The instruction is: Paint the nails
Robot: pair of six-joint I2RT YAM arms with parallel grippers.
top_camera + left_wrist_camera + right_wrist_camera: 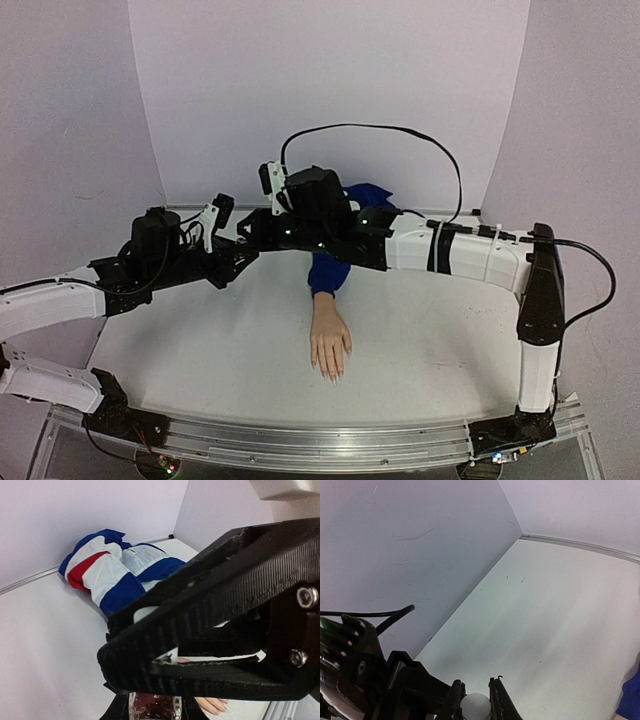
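**Both pincers closed on the polish, nails lying off to the side**

The nails (331, 374) tip the fingers of a pale mannequin hand (330, 342) lying palm down on the white table (200, 340). From where the two pincers meet, they sit toward the arm bases and to the right, well apart from both. From above they are too small to tell their colour. In the left wrist view, a fingertip (216, 706) low beside the pincer looks pale pink. A blue sleeve (327, 272) covers the wrist.

The left gripper (154, 706) is closed on a small glass bottle (150, 707) of dark red polish. The right gripper (476, 695) clamps a round white cap (476, 706) between its fingers.

The left arm reaches in low from the left, and the right arm stretches across from the right. Their wrists come together above the table's far half, the right pincer just above the left.
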